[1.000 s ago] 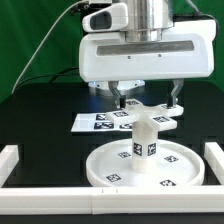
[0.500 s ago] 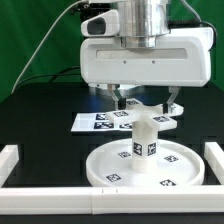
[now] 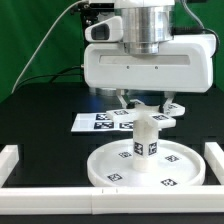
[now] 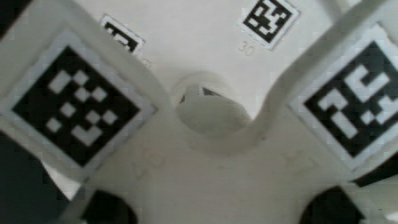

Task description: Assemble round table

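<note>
Sinking a little since a second ago, the gripper (image 3: 147, 102) now hangs lower above the leg (image 3: 146, 137), and less of its two fingers shows below the wide white body. Its fingers have closed, one to each side of the leg's top, holding the tagged white cross piece.

At the centre of the exterior view the leg stands upright in the middle of the disc (image 3: 183, 164), which lies flat on the black table (image 3: 40, 120). The leg's top sits just under the fingertips. At 10 o'clock from the disc the marker board (image 3: 92, 122) lies flat, close behind it. A low white wall (image 3: 20, 156) runs along 9 o'clock, 3 o'clock and 6 o'clock; the disc nearly reaches it at 3 and 6. Open black table lies at 9 and 10 o'clock.

From the wrist, tagged white surfaces (image 4: 80, 95) fill the picture around a round hollow; which part it is I cannot tell.
</note>
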Controlling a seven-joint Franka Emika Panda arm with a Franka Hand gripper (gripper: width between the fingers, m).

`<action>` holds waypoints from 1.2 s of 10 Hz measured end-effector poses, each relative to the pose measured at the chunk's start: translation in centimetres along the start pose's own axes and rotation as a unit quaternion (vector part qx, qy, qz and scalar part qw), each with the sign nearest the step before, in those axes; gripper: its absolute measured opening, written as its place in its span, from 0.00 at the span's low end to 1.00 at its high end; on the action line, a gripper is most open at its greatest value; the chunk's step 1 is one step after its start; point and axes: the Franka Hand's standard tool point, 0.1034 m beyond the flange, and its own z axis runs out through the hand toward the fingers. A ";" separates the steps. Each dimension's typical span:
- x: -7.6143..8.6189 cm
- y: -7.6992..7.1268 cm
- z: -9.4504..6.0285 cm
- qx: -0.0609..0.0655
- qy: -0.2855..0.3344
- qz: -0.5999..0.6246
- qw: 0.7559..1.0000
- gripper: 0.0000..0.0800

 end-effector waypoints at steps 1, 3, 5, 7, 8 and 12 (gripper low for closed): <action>0.0 0.0 0.0 0.000 0.000 0.019 1.000 0.55; 0.0 -0.1 0.1 0.003 -0.001 0.104 0.995 0.55; 0.0 -0.4 0.1 0.004 -0.001 0.239 0.971 0.55; -0.2 -0.7 0.1 0.004 -0.003 0.373 0.928 0.55; -0.4 -1.2 0.1 0.012 -0.005 0.451 0.893 0.55; -0.3 -1.6 0.1 0.029 0.006 0.551 0.834 0.55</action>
